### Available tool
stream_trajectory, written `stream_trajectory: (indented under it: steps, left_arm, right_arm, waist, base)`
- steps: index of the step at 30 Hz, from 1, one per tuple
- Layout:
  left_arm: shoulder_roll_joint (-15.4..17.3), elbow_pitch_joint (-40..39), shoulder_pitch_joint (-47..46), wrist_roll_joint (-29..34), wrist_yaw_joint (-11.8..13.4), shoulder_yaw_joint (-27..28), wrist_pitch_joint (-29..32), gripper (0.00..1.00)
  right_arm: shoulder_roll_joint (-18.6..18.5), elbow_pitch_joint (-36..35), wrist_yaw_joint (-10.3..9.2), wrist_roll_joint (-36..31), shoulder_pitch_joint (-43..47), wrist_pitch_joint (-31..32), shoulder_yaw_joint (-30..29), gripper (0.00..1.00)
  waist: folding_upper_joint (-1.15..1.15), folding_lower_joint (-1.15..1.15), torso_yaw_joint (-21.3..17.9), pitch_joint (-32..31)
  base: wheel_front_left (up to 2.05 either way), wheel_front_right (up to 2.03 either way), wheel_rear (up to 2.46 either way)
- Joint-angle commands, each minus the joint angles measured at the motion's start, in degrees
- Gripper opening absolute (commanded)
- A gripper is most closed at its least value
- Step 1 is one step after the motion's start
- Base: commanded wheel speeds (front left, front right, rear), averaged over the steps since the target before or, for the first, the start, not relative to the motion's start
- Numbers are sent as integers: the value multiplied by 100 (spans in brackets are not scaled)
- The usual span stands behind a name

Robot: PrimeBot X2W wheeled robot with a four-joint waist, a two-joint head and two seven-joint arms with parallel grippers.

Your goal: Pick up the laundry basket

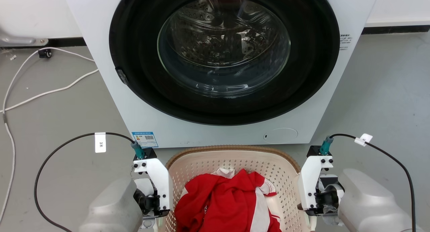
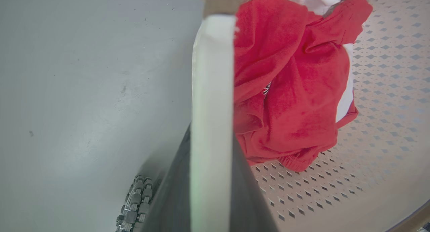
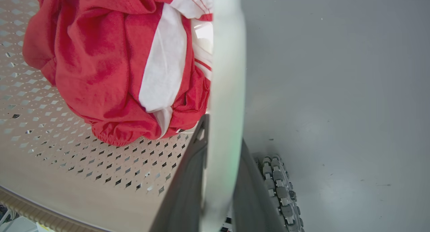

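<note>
The left gripper [image 2: 211,136] and the right gripper [image 3: 223,132] are each closed on a white side handle [image 2: 211,74] of the laundry basket [image 1: 208,164], inside which red clothes [image 1: 221,201] lie.

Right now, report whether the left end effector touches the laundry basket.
Touching. Left wrist view: the fingers of the left end effector press both sides of the laundry basket's white handle.
</note>
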Motion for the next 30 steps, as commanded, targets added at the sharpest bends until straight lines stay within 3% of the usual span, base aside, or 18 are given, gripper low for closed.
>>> stream_trajectory:
  steps: [1, 30]
  left_arm:
    - [-113, -59, 20, -45, -48, 0, -33, 0]
    - [-155, -42, 40, -245, -48, -175, -96, 0]
  right_arm:
    - [147, -53, 77, 58, -55, -10, 11, 0]
    - [166, 6, 77, 235, -52, 7, 141, 0]
  waist:
    - [0, 0, 1, 0]
    - [0, 0, 15, -39]
  base:
    - [0, 0, 0]
    - [0, 0, 0]
